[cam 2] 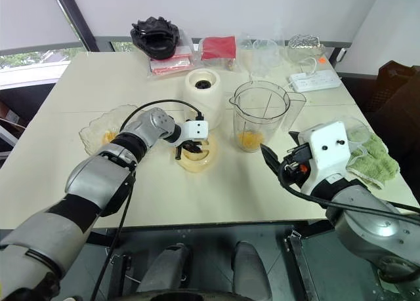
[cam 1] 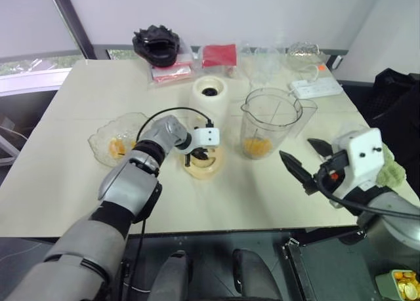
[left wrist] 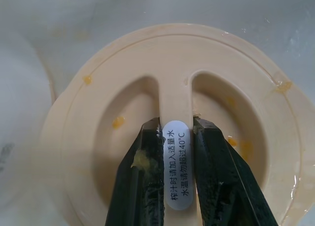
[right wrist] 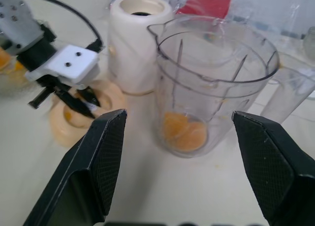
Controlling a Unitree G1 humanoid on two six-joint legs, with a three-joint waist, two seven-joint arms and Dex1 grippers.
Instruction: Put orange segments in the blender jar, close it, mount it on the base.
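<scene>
Left gripper [left wrist: 176,137] pinching raised central rib of flat cream lid [left wrist: 236,63], one black finger each side of white oval label; lid smooth matte plastic, round, two sunken half-moon hollows, juice flecks. Right gripper [right wrist: 179,137] spread wide, empty, textured black pads, near blender jar [cam 1: 269,120]. Jar clear ribbed plastic, spouted, open-topped; glossy orange segments [right wrist: 183,131] heaped at bottom. Base [cam 1: 210,96] squat cream cylinder, dark socket, just behind lid. Wavy glass dish [cam 1: 104,137] holds more segments.
</scene>
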